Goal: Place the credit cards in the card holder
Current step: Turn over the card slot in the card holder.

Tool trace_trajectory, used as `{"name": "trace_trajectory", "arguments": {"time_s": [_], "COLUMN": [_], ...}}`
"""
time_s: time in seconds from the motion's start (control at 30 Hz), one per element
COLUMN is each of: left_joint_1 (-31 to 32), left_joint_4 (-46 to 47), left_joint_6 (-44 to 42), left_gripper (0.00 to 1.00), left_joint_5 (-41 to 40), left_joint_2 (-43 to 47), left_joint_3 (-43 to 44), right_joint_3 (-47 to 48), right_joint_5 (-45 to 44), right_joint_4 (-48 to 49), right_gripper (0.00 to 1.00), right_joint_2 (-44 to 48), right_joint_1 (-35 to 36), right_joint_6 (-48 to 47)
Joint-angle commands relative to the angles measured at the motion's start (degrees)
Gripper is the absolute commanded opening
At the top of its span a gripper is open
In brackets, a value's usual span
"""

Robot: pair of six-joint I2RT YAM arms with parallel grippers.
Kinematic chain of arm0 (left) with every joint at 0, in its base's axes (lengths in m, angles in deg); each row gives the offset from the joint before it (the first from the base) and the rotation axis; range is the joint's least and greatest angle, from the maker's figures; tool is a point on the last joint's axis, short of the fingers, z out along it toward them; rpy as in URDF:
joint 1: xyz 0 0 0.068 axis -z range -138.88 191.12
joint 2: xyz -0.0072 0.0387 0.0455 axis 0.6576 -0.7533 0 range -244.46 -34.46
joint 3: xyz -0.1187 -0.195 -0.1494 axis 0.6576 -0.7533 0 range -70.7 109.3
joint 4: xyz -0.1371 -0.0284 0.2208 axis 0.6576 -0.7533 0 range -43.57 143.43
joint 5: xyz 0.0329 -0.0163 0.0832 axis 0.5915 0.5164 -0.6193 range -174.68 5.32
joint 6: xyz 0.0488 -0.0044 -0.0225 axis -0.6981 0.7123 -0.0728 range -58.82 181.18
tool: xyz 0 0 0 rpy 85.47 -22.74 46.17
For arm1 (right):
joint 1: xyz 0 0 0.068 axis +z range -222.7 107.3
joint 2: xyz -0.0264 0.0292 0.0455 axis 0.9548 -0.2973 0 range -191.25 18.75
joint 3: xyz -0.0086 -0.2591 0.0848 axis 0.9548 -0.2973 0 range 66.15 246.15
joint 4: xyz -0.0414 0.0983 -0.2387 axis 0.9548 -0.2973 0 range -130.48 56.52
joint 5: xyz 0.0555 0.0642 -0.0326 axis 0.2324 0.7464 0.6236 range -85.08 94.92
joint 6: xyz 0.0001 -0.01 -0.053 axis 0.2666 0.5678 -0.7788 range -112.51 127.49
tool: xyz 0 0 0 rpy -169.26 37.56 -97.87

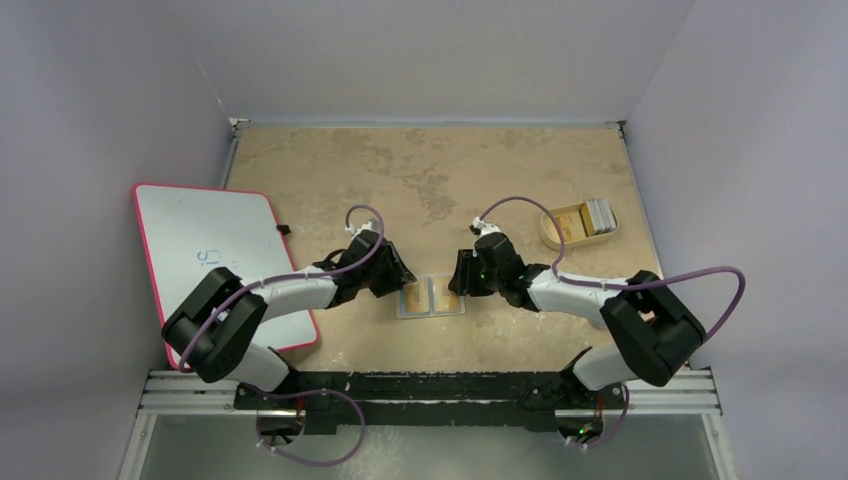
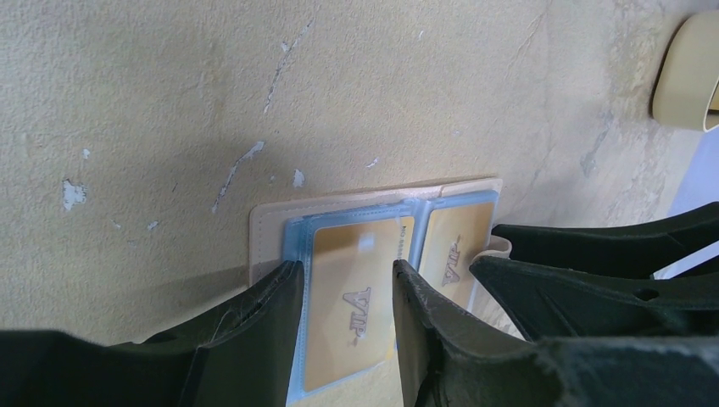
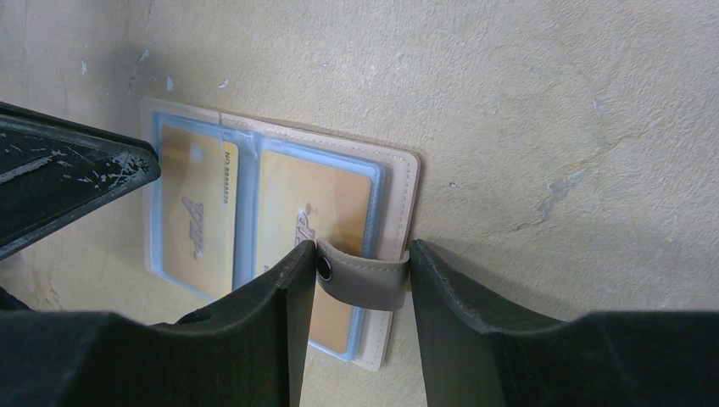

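The card holder (image 1: 431,296) lies open and flat on the table between my two grippers. A gold credit card (image 2: 356,297) sits in its left blue sleeve and a second one (image 2: 454,242) in its right sleeve. My left gripper (image 2: 346,267) is open, its fingertips set down on either side of the left card. My right gripper (image 3: 363,254) is part open around the holder's grey snap strap (image 3: 365,284), which curls between its fingers at the holder's right edge. More cards, pale grey (image 1: 599,213) and gold (image 1: 570,225), lie in the tray.
A shallow tan tray (image 1: 548,228) stands at the back right. A white board with a pink rim (image 1: 215,250) lies on the left, partly under the left arm. Grey walls close in the table on three sides.
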Motion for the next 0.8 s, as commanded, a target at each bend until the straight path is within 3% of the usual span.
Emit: {"name": "trace_trajectory", "arguments": {"time_s": [0.0,0.33,0.5,0.77], "left_joint_1": [-0.4,-0.3,0.2,2.1], "left_joint_4": [-3.3,13.0,20.4,23.7], "left_joint_6": [0.0,6.7,10.3,10.5], "left_gripper": [0.43,0.44,0.44,0.45], "left_joint_5": [-2.2,9.3,11.2,12.2], "left_joint_2": [-0.1,-0.1,0.9,0.3], "left_joint_3": [0.2,-3.0,-4.7,-2.3], "right_joint_3": [-1.6,-3.7,-4.7,-5.0], "right_joint_5": [0.5,2.3,2.8,3.0], "right_joint_4": [0.2,5.9,7.8,8.4], "right_gripper": [0.48,0.47,0.46,0.46], "right_joint_2": [-0.8,-3.8,-4.3,-4.7], "right_joint_1": [0.3,0.4,0.4,0.3], "right_joint_6": [0.5,2.3,2.9,2.9]}}
